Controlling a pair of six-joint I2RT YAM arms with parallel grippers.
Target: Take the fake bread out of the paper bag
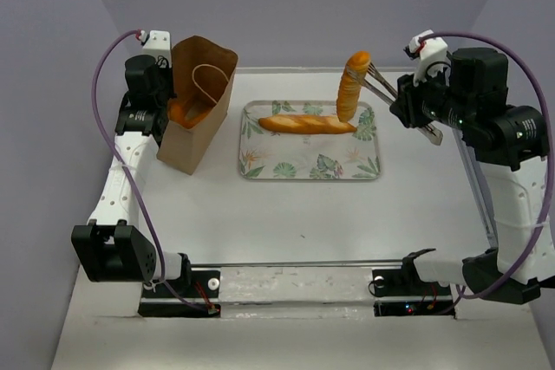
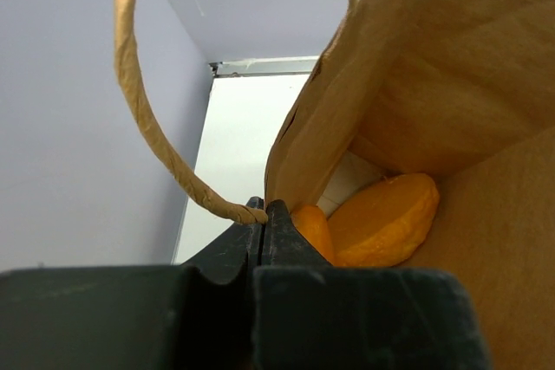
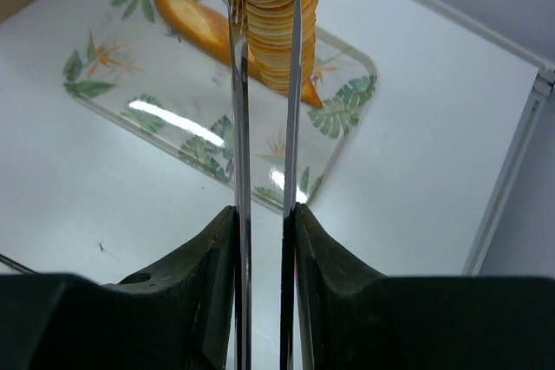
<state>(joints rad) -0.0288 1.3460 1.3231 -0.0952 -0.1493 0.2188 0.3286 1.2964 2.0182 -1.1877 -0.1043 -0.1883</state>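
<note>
Gripping the ribbed stick loaf (image 1: 351,86) upright over the tray (image 1: 260,168), the right gripper (image 3: 264,6) clamps its 2 long fingers across the ribs. The loaf's lower end sits at the baguette (image 1: 305,123) lying there. The left gripper (image 2: 263,217) is pinched closed on the paper bag (image 2: 451,84) rim. 1 oval loaf (image 2: 386,218) lies inside next to another piece of bread. It is probably light, rigid and slippery, so grasp it across mid-length.

Baguette (image 1: 305,124) flat, ribbed loaf (image 1: 350,86) upright, bag (image 1: 198,114) standing
</note>
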